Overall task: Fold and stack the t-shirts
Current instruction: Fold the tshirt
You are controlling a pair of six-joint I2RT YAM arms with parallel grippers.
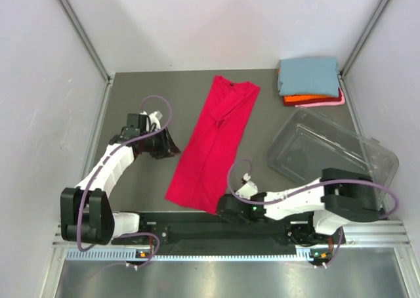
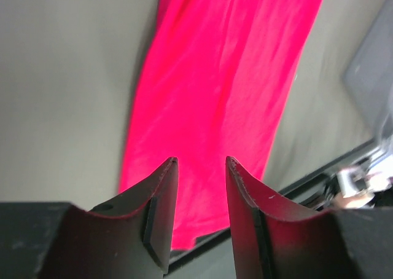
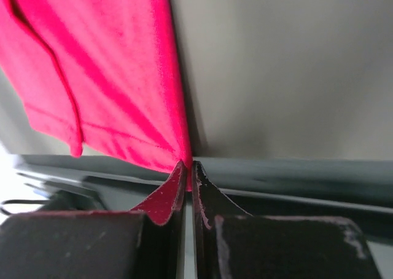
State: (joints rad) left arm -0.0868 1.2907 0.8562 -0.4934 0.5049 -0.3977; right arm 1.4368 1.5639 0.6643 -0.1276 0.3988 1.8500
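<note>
Hovering unclenched and empty, the left gripper (image 2: 201, 162) is left of the red shirt (image 1: 213, 147), which lies centred on the tabletop (image 1: 141, 94), folded lengthwise only. The right gripper (image 3: 188, 164) pinches its near corner. 4 folded shirts (image 1: 307, 75) sit stacked at the far right corner; 1 remains.

txt/labels/brands/nos.: none legible, all 3 views | red shirt (image 1: 213, 140): plain, no print or tag readable | shirt stack (image 1: 307, 76): no tag readable | tub (image 1: 328, 155): no sticker or mark readable
</note>
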